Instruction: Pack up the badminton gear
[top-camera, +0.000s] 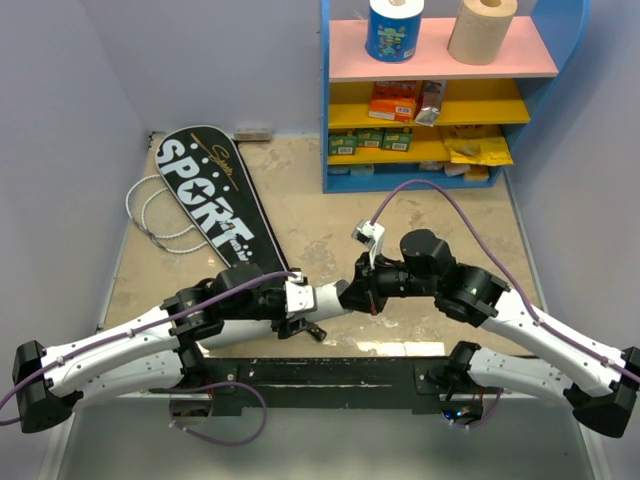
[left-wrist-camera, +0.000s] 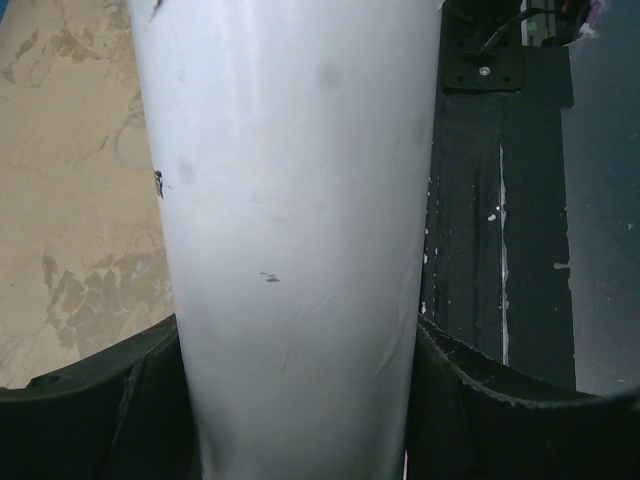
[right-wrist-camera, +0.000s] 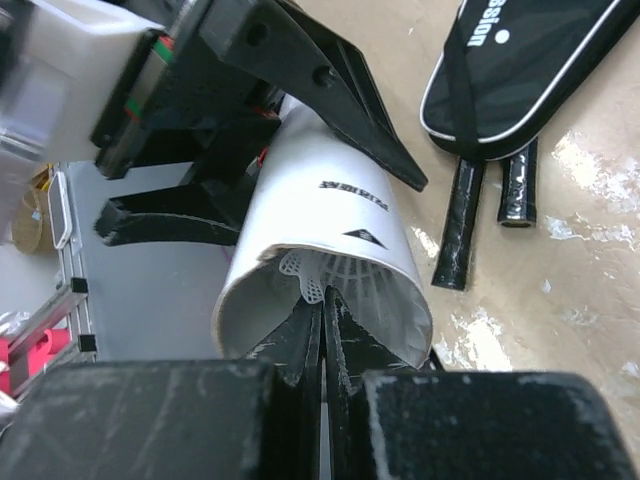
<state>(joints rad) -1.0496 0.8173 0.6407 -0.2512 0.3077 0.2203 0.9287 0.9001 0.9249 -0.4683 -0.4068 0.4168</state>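
Bright, even light from above casts only soft shadows. Glare patches shine on the table (right-wrist-camera: 590, 160) at right; the tube (left-wrist-camera: 290, 240), up close, looks soft.

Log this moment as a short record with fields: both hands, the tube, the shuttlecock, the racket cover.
left hand: closed around the long white tube, one finger on each side
right hand: fingers shut, tips at the tube's open mouth
tube: held by the left hand, open end facing the right hand
small white shuttlecock: inside the tube's mouth, just beyond the right hand's tips
black racket-shaped cover lettered "SPORT": flat on the beige table, far left
black racket handles: two, sticking out of the cover's narrow end
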